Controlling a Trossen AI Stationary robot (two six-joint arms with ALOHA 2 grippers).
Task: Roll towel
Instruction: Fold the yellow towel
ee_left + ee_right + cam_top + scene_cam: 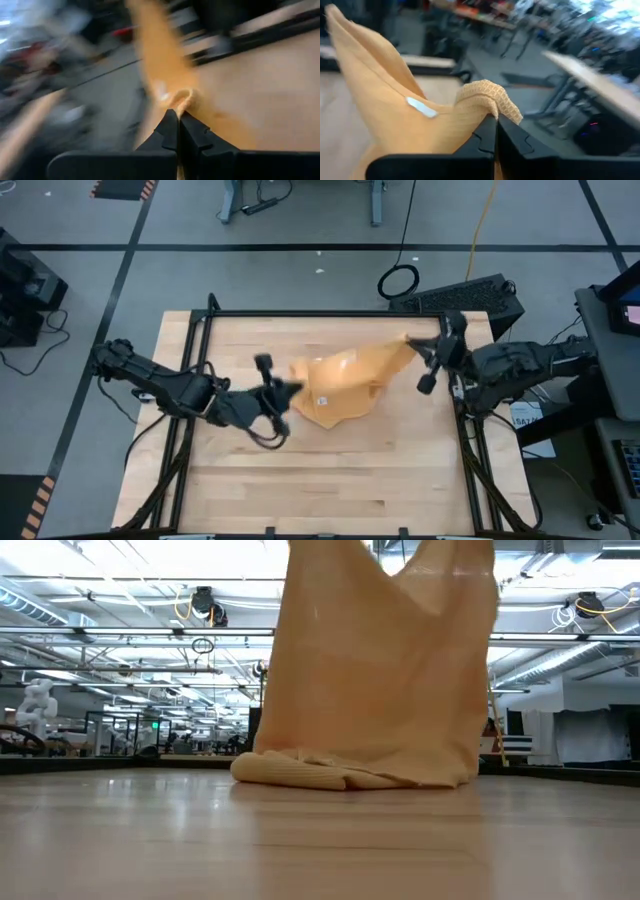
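The mustard-yellow towel (345, 380) is held up between my two grippers over the middle of the table. Its lower part (345, 772) lies bunched on the wood. A small white tag (421, 107) shows on it near my right gripper. My left gripper (292, 387) is shut on the towel's left end. My right gripper (418, 346) is shut on its far right corner. In the low view the towel hangs down from above the picture's top, and both grippers are out of that view. My left gripper pinches a bunched corner of the towel (181, 99) between its two shut fingers; how many layers I cannot tell. The cloth runs away from the fingertips and sags toward the table. My right gripper pinches a folded-over corner of the towel (487, 102) between its two shut fingers, so several layers. The fold curls over the fingertips. The corner is lifted clear, and the cloth falls away from it toward the table, with the white tag close by.
A black metal frame (300, 314) runs round the wooden table top (330, 480). Bare wood lies in front of the towel toward the near edge. Cables and a dark box (470, 295) lie on the floor beyond the far edge.
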